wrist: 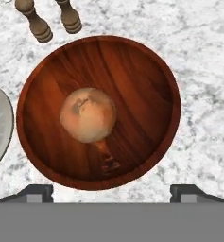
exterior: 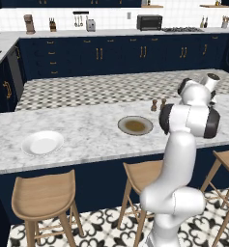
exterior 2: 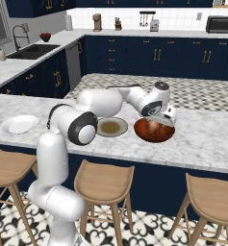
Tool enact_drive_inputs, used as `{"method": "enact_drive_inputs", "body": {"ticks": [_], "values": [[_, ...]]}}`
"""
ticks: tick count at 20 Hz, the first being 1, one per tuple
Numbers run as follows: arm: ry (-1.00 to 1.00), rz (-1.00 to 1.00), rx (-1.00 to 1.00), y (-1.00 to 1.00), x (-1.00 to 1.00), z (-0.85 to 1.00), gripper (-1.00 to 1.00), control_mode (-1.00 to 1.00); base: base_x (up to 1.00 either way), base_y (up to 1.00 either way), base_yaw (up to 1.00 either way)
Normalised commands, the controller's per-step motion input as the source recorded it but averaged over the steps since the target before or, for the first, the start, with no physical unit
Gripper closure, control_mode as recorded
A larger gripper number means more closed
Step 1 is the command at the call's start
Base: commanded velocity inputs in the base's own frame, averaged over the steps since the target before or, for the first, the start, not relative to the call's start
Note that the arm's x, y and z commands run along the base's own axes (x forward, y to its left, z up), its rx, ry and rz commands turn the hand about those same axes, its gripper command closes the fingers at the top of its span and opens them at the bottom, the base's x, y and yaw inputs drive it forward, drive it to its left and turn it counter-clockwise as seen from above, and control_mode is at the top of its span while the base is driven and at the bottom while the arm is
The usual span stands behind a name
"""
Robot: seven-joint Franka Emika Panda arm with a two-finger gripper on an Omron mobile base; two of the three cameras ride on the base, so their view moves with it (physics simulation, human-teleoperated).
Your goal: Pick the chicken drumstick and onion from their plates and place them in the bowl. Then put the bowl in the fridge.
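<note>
The reddish-brown bowl (wrist: 132, 75) stands on the marble island counter, directly under my hand. In it sits the round tan onion (wrist: 88, 115). The thin bone end of the chicken drumstick (wrist: 105, 152) sticks out from under the onion. My gripper (wrist: 112, 193) hangs open just above the bowl's near rim, with nothing between its fingertips (wrist: 38, 192). From the right base view the gripper (exterior 2: 161, 122) hovers over the bowl (exterior 2: 143, 133) and onion (exterior 2: 153, 126). Both plates lie bare: the grey-rimmed one (exterior 2: 111, 127) beside the bowl, the white one (exterior 2: 20, 124) far left. The fridge is out of view.
Two wooden shakers (wrist: 38, 23) stand just beyond the bowl. The grey-rimmed plate's edge (wrist: 0, 123) lies close to the bowl's left side. Wooden stools (exterior 2: 103, 182) line the island's front. In the left base view the plates (exterior: 135, 125) (exterior: 42, 143) show beside my arm.
</note>
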Motion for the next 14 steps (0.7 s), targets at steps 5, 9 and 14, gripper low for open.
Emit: {"method": "enact_drive_inputs", "body": {"ticks": [5, 9, 14], "values": [[0.00, -0.35, 0.05, -0.25, -0.38, 0.06, -1.00, -1.00, 0.00, 0.00, 0.00], [0.00, -0.37, 0.06, -0.27, 0.00, -0.07, -1.00, -1.00, 0.00, 0.00, 0.00], [0.00, -0.15, 0.22, -0.26, 0.00, -0.02, -1.00, -1.00, 0.00, 0.00, 0.00]]}}
